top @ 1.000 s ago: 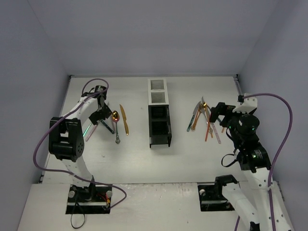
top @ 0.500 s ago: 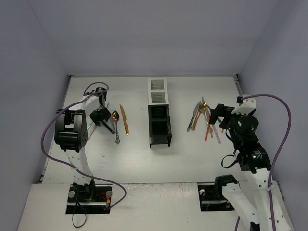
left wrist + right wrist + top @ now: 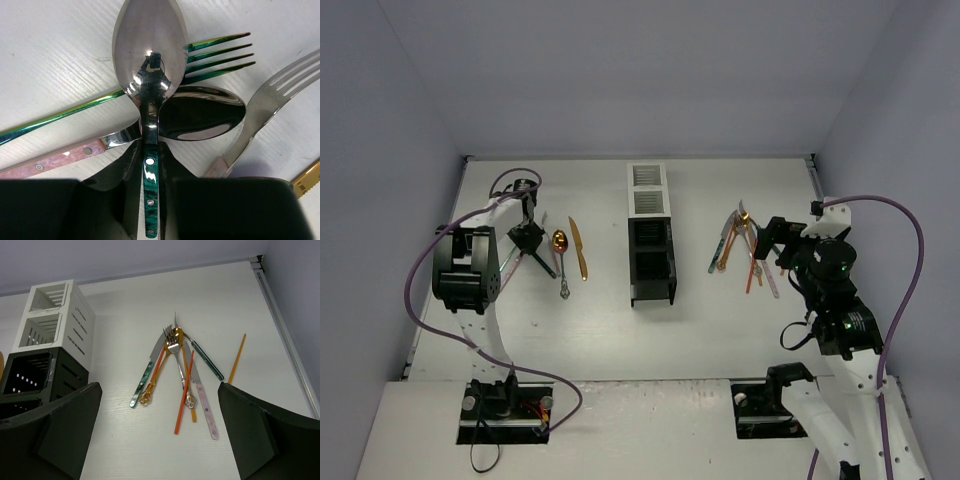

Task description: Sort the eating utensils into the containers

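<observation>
In the left wrist view my left gripper (image 3: 150, 150) is shut on the teal handle of a silver spoon (image 3: 147, 45). That spoon lies on top of a darker, pink-handled spoon (image 3: 205, 112) and a rainbow fork (image 3: 220, 55), beside a silver fork (image 3: 280, 95). Seen from above, the left gripper (image 3: 527, 238) is low over this left pile. My right gripper (image 3: 770, 235) hangs open above the right pile of utensils (image 3: 182, 375), touching none. The containers (image 3: 650, 235), two white and two black, stand in a row mid-table.
A gold spoon (image 3: 560, 243) and a gold knife (image 3: 578, 248) lie just right of the left gripper. An orange stick (image 3: 237, 358) lies apart at the right of the right pile. Walls close the table's left, back and right sides.
The left gripper's jaws have come together on the teal spoon handle and its wrist has shifted slightly over the pile. The right arm has stayed still.
</observation>
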Motion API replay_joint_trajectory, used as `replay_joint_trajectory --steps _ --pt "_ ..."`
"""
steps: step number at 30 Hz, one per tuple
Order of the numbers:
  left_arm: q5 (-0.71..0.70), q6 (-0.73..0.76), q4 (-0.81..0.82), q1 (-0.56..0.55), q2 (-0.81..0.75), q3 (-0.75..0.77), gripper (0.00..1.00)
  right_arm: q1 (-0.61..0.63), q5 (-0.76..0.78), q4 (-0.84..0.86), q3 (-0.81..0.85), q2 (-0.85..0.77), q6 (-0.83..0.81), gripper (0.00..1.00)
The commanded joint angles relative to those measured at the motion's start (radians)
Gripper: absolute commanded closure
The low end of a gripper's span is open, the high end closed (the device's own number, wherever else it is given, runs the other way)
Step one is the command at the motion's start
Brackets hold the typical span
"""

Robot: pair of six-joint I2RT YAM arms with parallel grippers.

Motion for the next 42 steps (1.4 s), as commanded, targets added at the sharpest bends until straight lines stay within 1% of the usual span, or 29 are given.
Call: replay_joint_trajectory --steps 1,8,10,12,15,18,21,23,26,29,31,33,39,42 --pt "-0.014 0.014 0.007 0.009 -0.076 0.006 1.00 0.010 -0.003 0.044 0.013 0.004 -0.008 0.00" --pt "-0.016 0.057 0.014 0.002 -0.255 0.022 1.00 0.011 -0.006 0.040 0.017 -0.008 -0.009 0.00" --pt "-0.027 0.073 0.035 -0.007 -0.278 0.030 1.00 0.011 -0.006 0.039 0.016 -0.011 -0.009 0.00" --pt "-0.037 0.103 0.065 -0.023 -0.365 0.037 1.00 0.016 -0.004 0.039 0.015 -0.013 -0.007 0.00" --pt "-0.039 0.179 0.224 -0.058 -0.450 0.031 1.00 0.016 -0.003 0.037 0.017 -0.015 -0.006 0.00" --pt "-0.029 0.298 0.453 -0.113 -0.531 -0.015 1.00 0.018 0.001 0.037 0.018 -0.016 -0.006 0.00" --pt "0.015 0.372 0.710 -0.162 -0.571 -0.056 1.00 0.019 0.004 0.035 0.023 -0.014 -0.007 0.00" --pt "0.050 0.407 0.811 -0.201 -0.551 -0.030 1.00 0.021 0.002 0.034 0.027 -0.014 -0.008 0.00" --pt "0.107 0.482 0.871 -0.244 -0.497 0.045 1.00 0.022 -0.001 0.030 0.036 -0.013 -0.010 0.00" --pt "0.148 0.550 1.019 -0.293 -0.421 0.100 1.00 0.022 -0.001 0.027 0.043 -0.013 -0.014 0.00" --pt "0.172 0.604 1.050 -0.324 -0.374 0.123 1.00 0.022 -0.001 0.025 0.045 -0.013 -0.017 0.00" --pt "0.226 0.660 1.090 -0.351 -0.316 0.193 1.00 0.021 0.000 0.021 0.049 -0.013 -0.018 0.00" --pt "0.350 0.682 1.202 -0.367 -0.173 0.293 1.00 0.021 0.001 0.015 0.054 -0.013 -0.029 0.00" --pt "0.429 0.693 1.269 -0.370 -0.116 0.318 1.00 0.020 0.003 0.011 0.054 -0.011 -0.033 0.00"
